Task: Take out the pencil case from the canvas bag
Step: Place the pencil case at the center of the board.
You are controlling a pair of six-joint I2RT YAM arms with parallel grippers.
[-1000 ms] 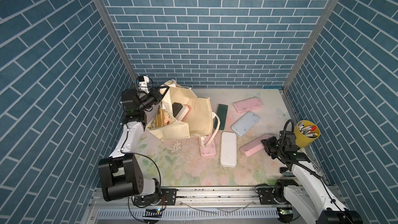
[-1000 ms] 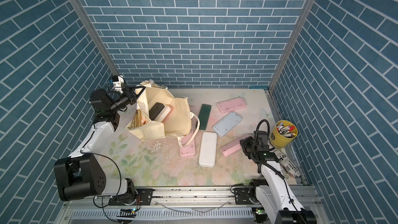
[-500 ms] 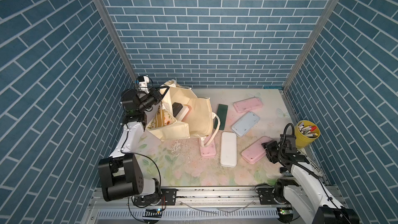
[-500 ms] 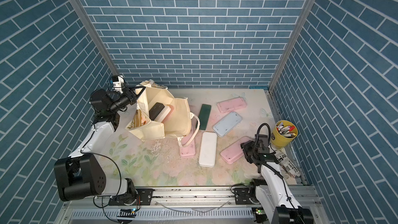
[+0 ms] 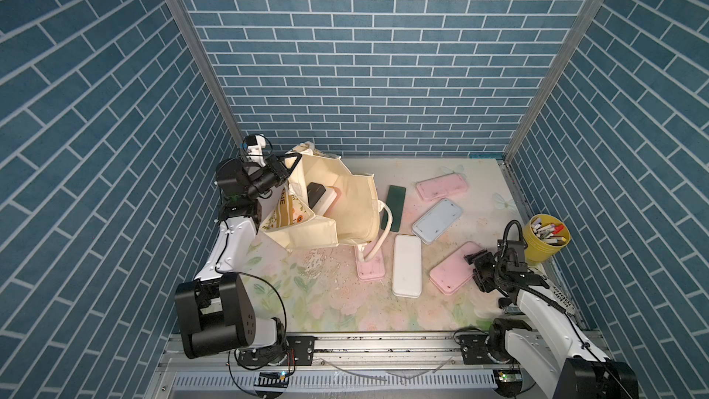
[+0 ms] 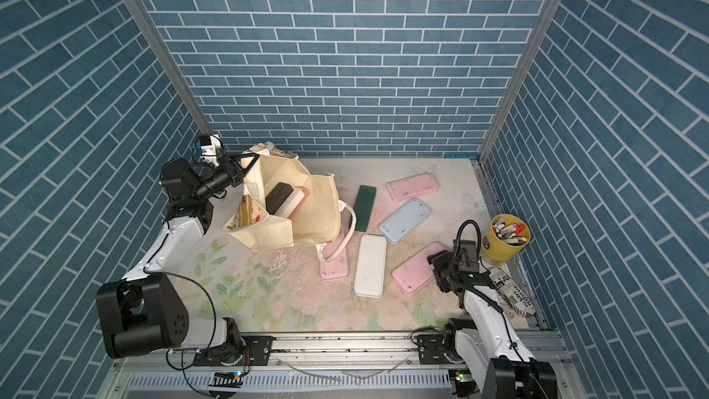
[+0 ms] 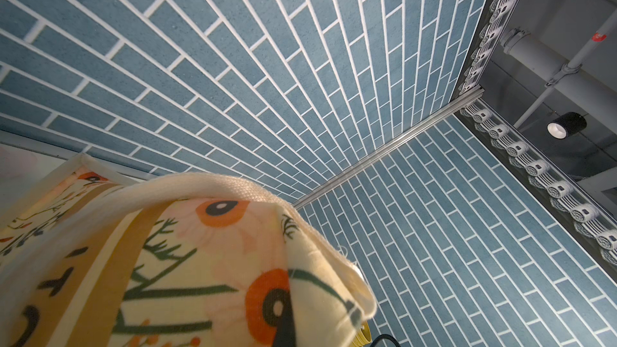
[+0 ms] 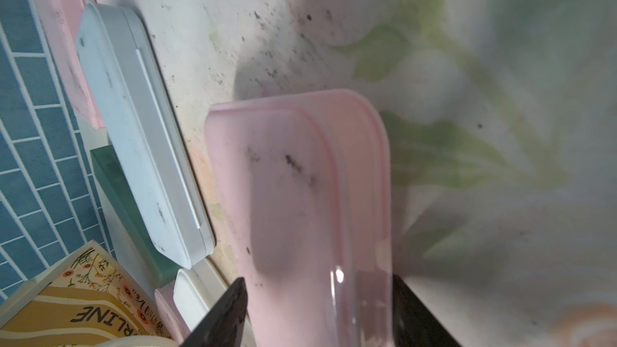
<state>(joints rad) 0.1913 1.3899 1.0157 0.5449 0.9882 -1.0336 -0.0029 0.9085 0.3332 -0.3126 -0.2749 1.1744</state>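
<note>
Straddling one end of the pink pencil case (image 8: 293, 178), the right pincer (image 8: 319, 295) has its jaws apart, with one black finger along each long side. In the wrist view the fingers (image 8: 223, 315) sit very near the case's edges, and I cannot tell whether they touch. In both top views this case lies flat on the desk (image 5: 307, 301), out of the bag, between a white case (image 5: 406, 270) and the yellow pen cup (image 5: 544, 239).

The left pincer (image 5: 295, 165) is clamped together on the rim of the canvas bag (image 5: 345, 201) at the far left of the desk, holding that side of the mouth raised. Its wrist view shows mostly the blue brick walls, and the printed fabric draped close to the lens, with orange flowers and gold bands.

The bag's mouth gapes upward. Inside sit a dark case (image 5: 316, 193) and a pale case (image 5: 328, 203), the dark one seemingly resting on the pale one. A strap handle (image 5: 378, 239) trails out across the desk onto a second pink case (image 5: 370, 270).

Beyond the strap lie a dark green case (image 5: 395, 209), a light blue case (image 5: 437, 220) just beside it, and a third pink case (image 5: 441, 188) nearer the back wall.
</note>
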